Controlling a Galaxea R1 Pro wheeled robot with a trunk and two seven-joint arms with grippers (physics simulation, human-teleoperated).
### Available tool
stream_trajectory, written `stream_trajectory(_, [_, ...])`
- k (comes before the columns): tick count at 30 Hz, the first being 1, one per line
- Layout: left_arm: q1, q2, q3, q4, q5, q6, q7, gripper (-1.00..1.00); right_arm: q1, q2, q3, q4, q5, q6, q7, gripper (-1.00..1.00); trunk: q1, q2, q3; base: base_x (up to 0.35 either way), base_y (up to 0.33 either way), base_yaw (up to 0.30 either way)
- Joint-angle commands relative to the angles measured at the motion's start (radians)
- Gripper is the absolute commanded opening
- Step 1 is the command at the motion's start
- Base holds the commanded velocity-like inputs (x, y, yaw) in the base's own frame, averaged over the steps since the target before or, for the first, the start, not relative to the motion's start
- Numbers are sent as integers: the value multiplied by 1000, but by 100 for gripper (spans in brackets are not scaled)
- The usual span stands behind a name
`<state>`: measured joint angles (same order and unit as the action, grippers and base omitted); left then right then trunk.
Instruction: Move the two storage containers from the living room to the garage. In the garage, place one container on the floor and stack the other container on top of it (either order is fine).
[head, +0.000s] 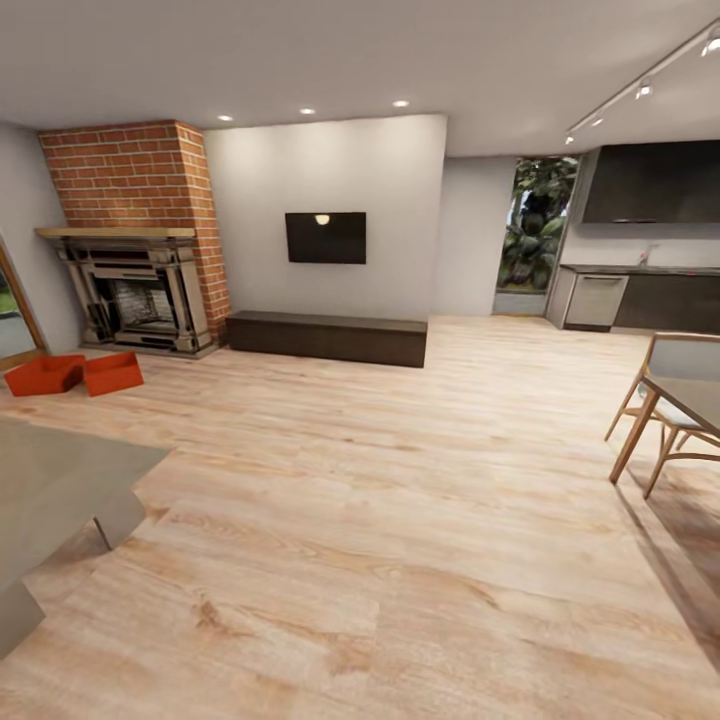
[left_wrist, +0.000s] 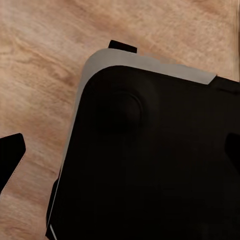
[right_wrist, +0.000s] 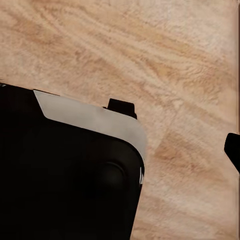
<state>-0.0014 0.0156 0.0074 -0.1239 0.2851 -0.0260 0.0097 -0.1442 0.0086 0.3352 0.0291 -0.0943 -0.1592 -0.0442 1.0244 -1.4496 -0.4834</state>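
Approach to the bins, hands' state unclear

Each wrist view shows dark fingertips (left_wrist: 11, 150) over plank floor (head: 400, 520); the two storage containers (head: 75, 373) sit mid-left by the fireplace (head: 140, 295), so the robot should steer left, skirting the grey surface (head: 60, 480)

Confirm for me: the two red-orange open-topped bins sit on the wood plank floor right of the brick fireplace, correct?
Not quite. In the head view the two red-orange open-topped bins sit on the wood plank floor in front of and left of the brick fireplace, not right of it.
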Motion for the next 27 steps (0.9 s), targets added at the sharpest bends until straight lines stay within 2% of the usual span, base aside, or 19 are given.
stream_trajectory(1, [0,0,0,0,4,-2,1,100,-1,1,8,3,-12,-6,-2,100,1,0,-1,324,0,0])
stream_trajectory(27, [0,0,0,3,5,-1,0,100,-2,1,13,2,-2,-6,-11,100,1,0,-1,324,0,0])
